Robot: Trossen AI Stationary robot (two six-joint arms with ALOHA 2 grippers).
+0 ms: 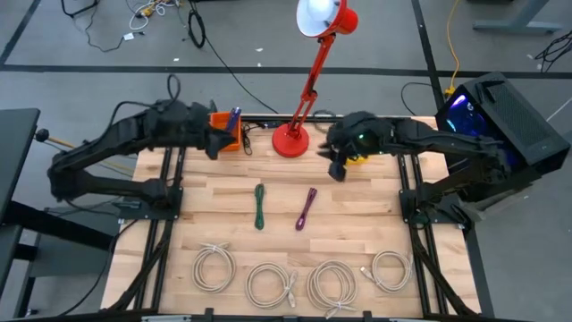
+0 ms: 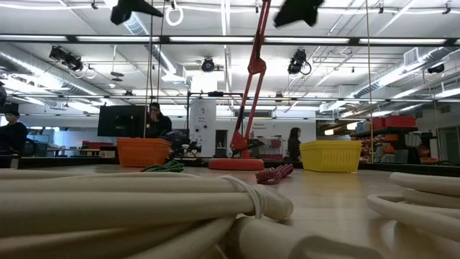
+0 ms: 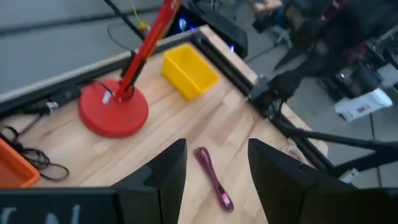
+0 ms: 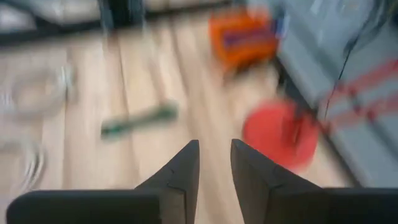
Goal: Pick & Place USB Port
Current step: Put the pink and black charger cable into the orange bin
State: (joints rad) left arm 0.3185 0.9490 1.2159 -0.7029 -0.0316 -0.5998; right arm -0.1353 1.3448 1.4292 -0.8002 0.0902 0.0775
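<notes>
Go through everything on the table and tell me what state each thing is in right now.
Left end effector: open, empty, raised near the orange bin.
Right end effector: open, empty, raised near the yellow bin.
Green cable: bundled, lying flat.
Purple cable: bundled, lying flat.
White cables: four coils along the front.
Red lamp: upright.

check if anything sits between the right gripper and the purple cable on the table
Nothing visible does. The right gripper hangs beside the red lamp base, and only bare wood lies between it and the purple cable.
</notes>
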